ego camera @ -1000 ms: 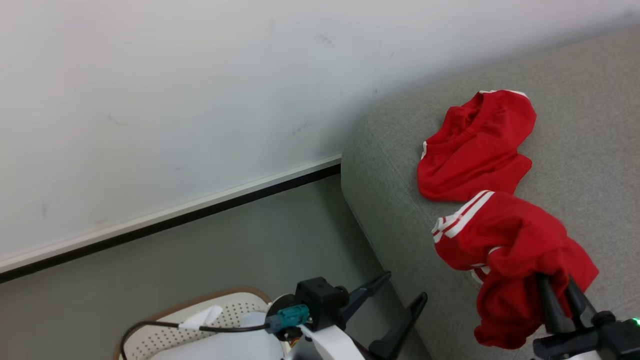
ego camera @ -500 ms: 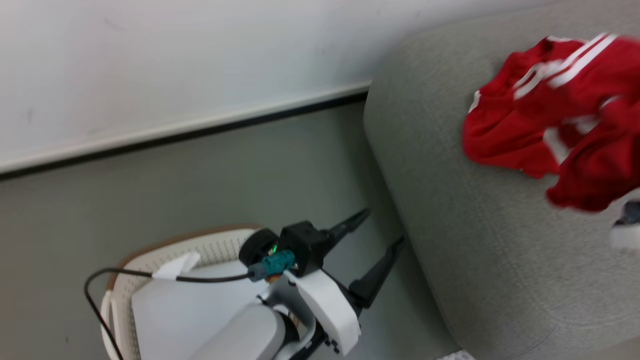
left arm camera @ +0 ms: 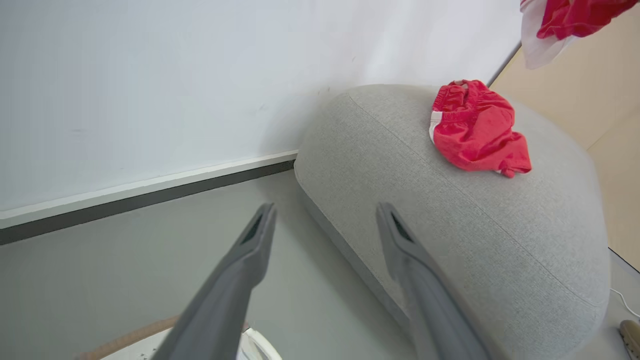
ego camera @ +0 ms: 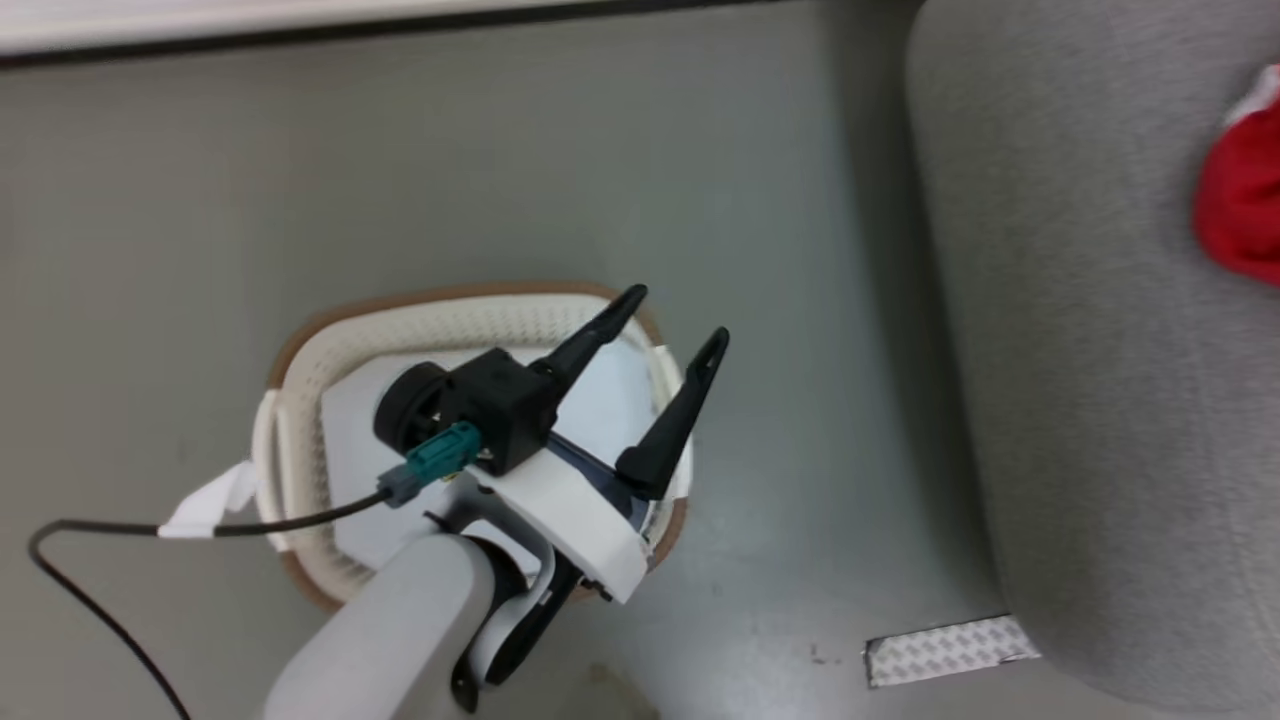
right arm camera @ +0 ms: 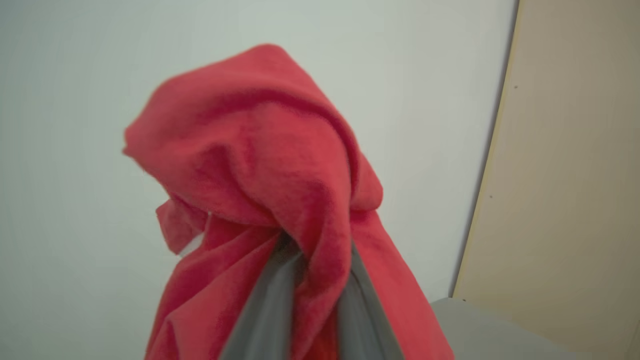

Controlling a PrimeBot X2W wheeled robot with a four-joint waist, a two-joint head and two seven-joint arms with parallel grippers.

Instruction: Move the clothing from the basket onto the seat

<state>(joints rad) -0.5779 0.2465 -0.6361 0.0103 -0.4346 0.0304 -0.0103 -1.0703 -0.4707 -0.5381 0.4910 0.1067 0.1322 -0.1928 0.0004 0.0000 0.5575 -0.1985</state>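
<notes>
While the left gripper [ego camera: 677, 314] is hovering wide open above the basket [ego camera: 470, 310], the right gripper's [right arm camera: 317, 260] nearly closed fingers [right arm camera: 265, 310] are pinching a red garment [right arm camera: 260, 150]. A second garment [left arm camera: 475, 130] is lying by the seat's [left arm camera: 450, 225] far edge.

**Bright, Even Light; Soft Focus Up Close**

Diffuse indoor light fills every view, bright and without glare. Shadows are faint: a soft dark band lies on the floor [ego camera: 860, 300] beside the seat [ego camera: 1080, 400]. The clothing [right arm camera: 280, 165] looms blurred in the right wrist view. The left hand [left arm camera: 325, 210] is soft-edged near its lens.
</notes>
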